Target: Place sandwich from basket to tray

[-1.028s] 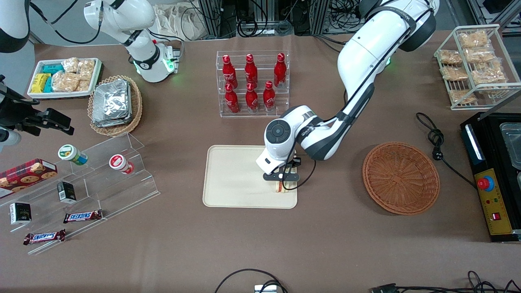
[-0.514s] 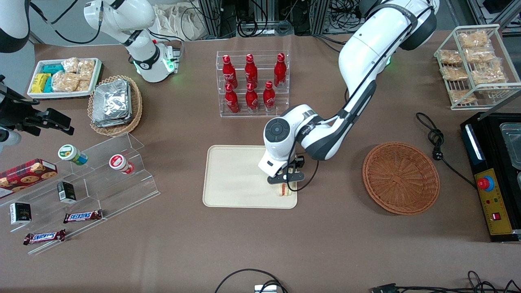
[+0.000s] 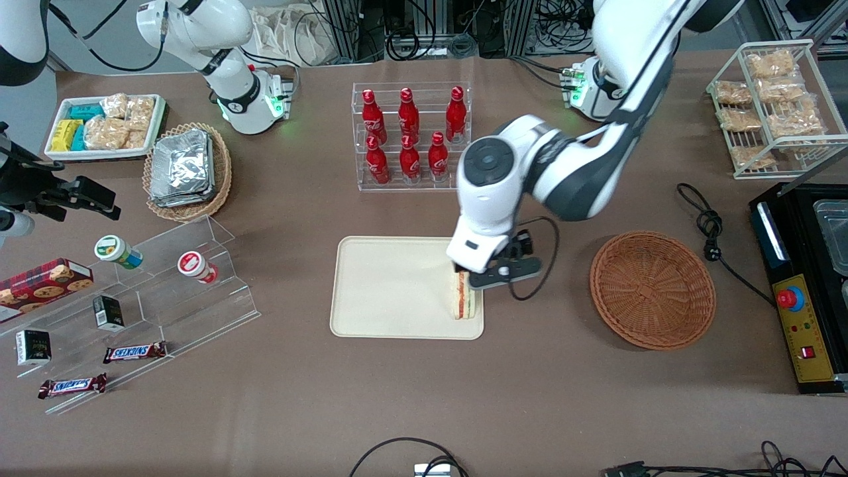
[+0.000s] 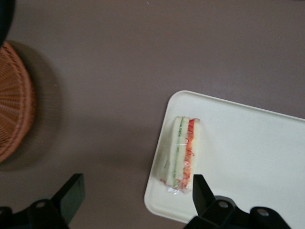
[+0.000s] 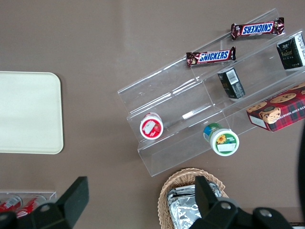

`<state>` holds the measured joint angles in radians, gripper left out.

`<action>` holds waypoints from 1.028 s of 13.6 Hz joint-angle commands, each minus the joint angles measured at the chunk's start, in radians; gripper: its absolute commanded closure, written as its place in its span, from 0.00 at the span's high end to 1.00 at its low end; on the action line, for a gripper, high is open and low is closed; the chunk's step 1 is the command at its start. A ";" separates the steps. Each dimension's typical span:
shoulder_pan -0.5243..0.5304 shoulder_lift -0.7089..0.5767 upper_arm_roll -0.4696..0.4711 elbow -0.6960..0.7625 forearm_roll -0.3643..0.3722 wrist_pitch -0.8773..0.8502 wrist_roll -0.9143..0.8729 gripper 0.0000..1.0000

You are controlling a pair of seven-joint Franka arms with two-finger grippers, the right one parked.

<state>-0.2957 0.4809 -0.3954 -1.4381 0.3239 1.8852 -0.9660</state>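
A brown matte worktop fills nearly the whole scene, evenly lit from above with soft shadows. Past its farthest edge stand metal rack frames with tangled black cables and a strip of grey floor. At the corner toward the working arm's end sits a black machine with a yellow panel and a red button; a black power cord coils just beside it. More cables loop over the nearest edge of the worktop.

Red bottles, candy bars
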 commanded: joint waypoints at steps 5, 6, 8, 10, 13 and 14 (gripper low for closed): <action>0.280 -0.358 0.001 -0.246 -0.229 -0.115 0.474 1.00; 0.303 -0.417 0.003 -0.316 -0.230 -0.115 0.543 1.00; 0.380 -0.519 0.004 -0.436 -0.256 -0.086 0.707 1.00; 0.444 -0.557 0.006 -0.455 -0.273 -0.089 0.809 1.00; 0.481 -0.574 0.007 -0.411 -0.313 -0.104 0.857 1.00; 0.498 -0.568 0.012 -0.374 -0.316 -0.139 0.863 1.00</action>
<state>0.1758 -0.0686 -0.3808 -1.8459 0.0335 1.7736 -0.1341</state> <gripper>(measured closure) 0.000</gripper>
